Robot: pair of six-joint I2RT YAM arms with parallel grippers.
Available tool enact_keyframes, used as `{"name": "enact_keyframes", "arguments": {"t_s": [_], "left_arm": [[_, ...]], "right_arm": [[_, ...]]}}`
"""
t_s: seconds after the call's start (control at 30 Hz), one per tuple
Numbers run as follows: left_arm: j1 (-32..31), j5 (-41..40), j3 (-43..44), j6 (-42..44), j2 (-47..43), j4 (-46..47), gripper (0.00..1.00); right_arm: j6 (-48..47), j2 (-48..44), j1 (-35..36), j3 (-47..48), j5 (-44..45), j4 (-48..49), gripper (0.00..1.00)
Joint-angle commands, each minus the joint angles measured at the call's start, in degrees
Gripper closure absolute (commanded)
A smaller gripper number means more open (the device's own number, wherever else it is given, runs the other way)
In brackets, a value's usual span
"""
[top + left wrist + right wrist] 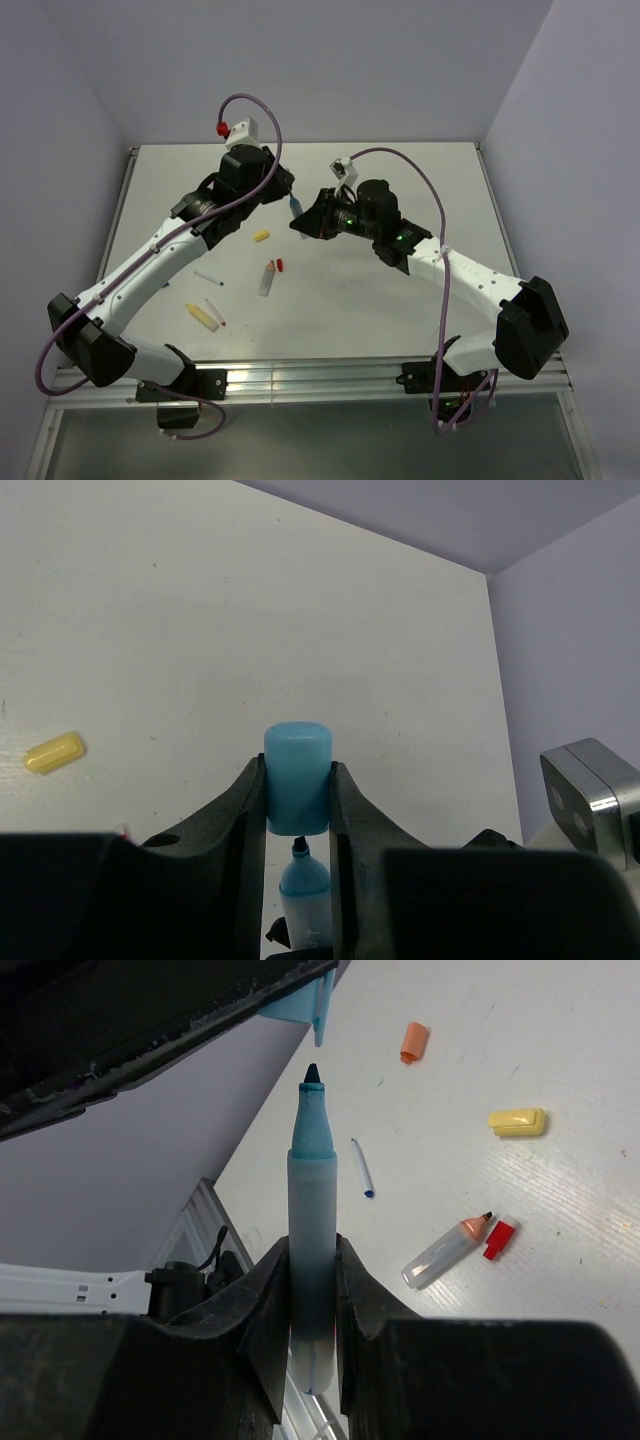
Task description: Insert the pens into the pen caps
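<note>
While the left claw point(298, 800) pinches the light-blue cap point(297, 765), the right claw point(312, 1260) clamps the light-blue marker point(311, 1185)
The marker's tip sits just short of the cap's mouth, between both claws

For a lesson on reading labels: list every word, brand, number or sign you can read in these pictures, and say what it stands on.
No text can be read in any view.
Light-blue marker: small dark print on its pale barrel, too blurred to read.
</note>
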Motion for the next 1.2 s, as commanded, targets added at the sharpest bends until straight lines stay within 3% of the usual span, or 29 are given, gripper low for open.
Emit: {"name": "enact_keyframes", "arguments": {"t_s": [0.0,0.8,1.17], "left_arm": [[-0.5,1.0,0.0,0.6,0.5,2.3,1.0],[-2.9,1.6,-0.9,0.2,1.0,2.9,1.0],[-7.2,-4.5,-0.8,-0.4,0.3,0.5,1.0]], "right_arm": [[-0.5,-2.4,-0.6,1.9,0.1,2.2,1.0],[1.1,-2.1,-2.5,2.4,1.2,3.9,1.0],[1.9,-3.9,-2.7,1.8,5.4,6.8,1.0]]}}
